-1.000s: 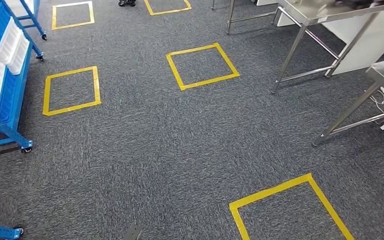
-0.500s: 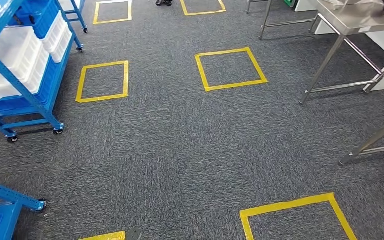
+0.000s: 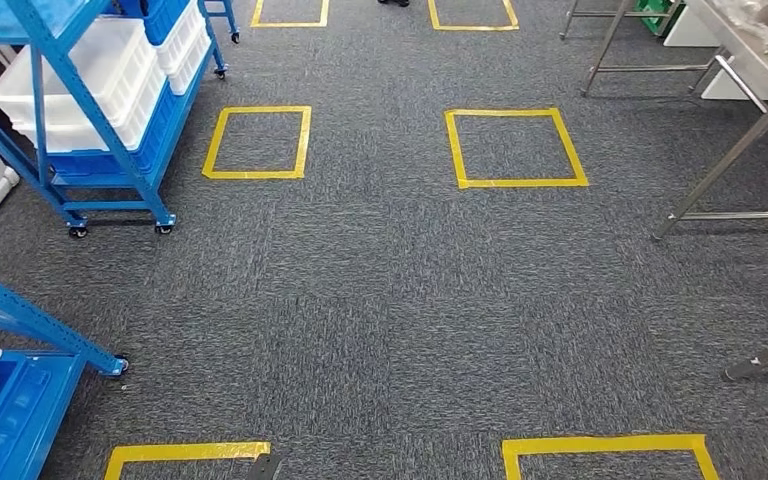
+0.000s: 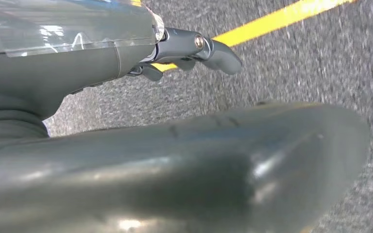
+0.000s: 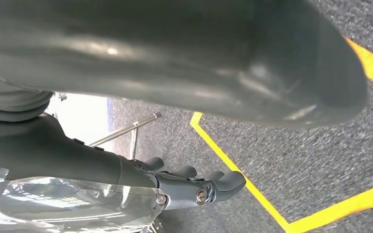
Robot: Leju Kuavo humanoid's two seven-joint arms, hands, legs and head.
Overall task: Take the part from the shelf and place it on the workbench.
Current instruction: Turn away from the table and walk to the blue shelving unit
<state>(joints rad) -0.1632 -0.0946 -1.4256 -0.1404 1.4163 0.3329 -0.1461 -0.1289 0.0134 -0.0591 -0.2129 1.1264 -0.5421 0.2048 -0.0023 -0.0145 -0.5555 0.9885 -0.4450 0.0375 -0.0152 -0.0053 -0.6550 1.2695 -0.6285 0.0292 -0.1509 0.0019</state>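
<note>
A blue wheeled shelf (image 3: 110, 110) stands at the upper left in the head view, carrying white bins (image 3: 90, 70) and blue bins (image 3: 175, 25). I cannot make out a part in them from here. A steel workbench (image 3: 760, 75) stands at the upper right. In the left wrist view my left hand (image 4: 175, 160) hangs over the carpet, its fingers (image 4: 213, 51) apart from the thumb, holding nothing. In the right wrist view my right hand (image 5: 175, 53) hangs the same way, with its fingers (image 5: 199, 187) loosely spread and nothing in them.
A second blue shelf (image 3: 20, 320) with a blue tray reaches in at the lower left. Yellow taped squares (image 3: 515, 148) mark the grey carpet. A table leg (image 3: 765, 360) stands at the right edge. A black wheeled base shows at the top edge.
The whole picture has shifted as the camera turned: the blue shelves have come further in from the left, and the steel workbenches have slid toward the right edge.
</note>
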